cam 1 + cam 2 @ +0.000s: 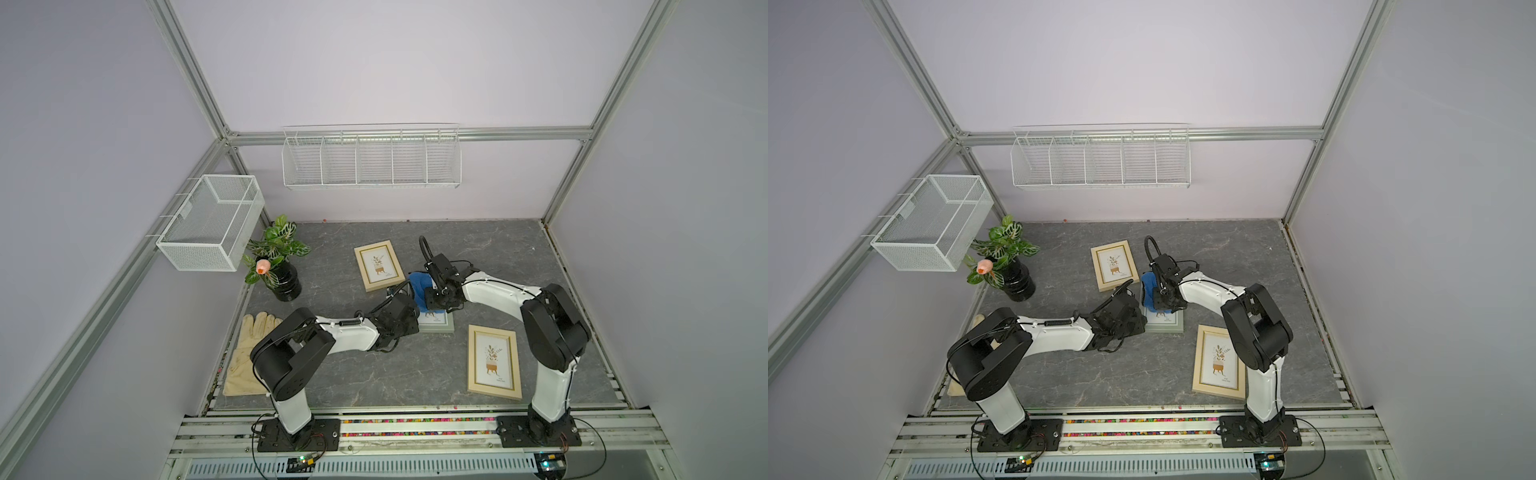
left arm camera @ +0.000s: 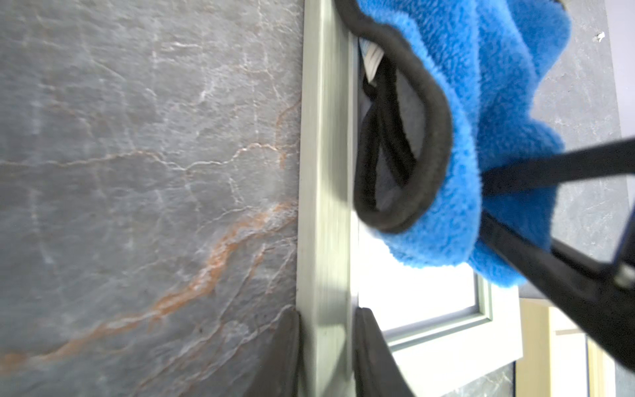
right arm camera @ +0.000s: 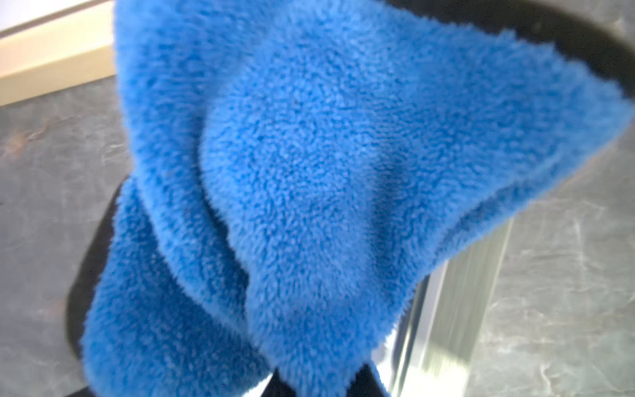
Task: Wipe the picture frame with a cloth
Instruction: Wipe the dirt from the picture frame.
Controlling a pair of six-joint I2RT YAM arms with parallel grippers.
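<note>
Wiping now, or only lined up? (Desk)

Wiping, I'd judge. My right gripper [image 2: 482, 199] is pinched on a bunch of the cloth [image 3: 309, 172], which hangs over the pane of the grey-green picture frame [image 1: 436, 326] lying mid-table [image 1: 374, 374]. Whether the plush actually presses on the pane, I cannot tell. (Me)

And the left? (Desk)

My left gripper [image 2: 328, 311] is clamped across the frame's side rail, one finger on each side, pinning it. (Me)

Next? (Desk)

I reckon a sweep along the pane toward its uncovered end, low enough that the cloth drags rather than dangles, with the left grip firm so the frame doesn't skate. The wooden frame [image 1: 379, 266] just beyond the cloth, and the other wooden frame [image 1: 494, 361] by my right arm, I'd leave alone. (Me)
</note>
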